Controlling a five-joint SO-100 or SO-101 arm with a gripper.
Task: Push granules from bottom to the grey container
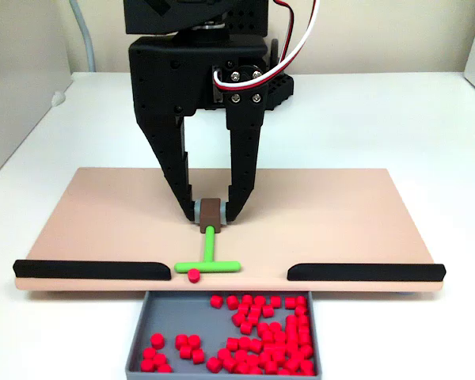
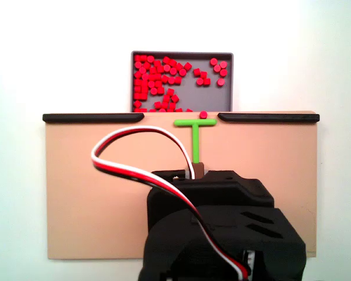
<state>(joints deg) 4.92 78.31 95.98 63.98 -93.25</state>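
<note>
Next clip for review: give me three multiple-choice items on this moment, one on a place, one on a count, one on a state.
1. Where is the single granule that lies outside the grey container?
A. at the board's edge, against the green tool's crossbar
B. under a black strip
C. on the white table

2. How many black strips are on the tan board?
A. one
B. two
C. four

3. What are the gripper fingers doing?
A. open above the container
B. shut on the green T-shaped tool's brown handle
C. shut on a granule

Key: 1 A, it touches the crossbar in the gap; 2 B, one either side of the gap; 3 B, fingertips clamp the brown block.
</note>
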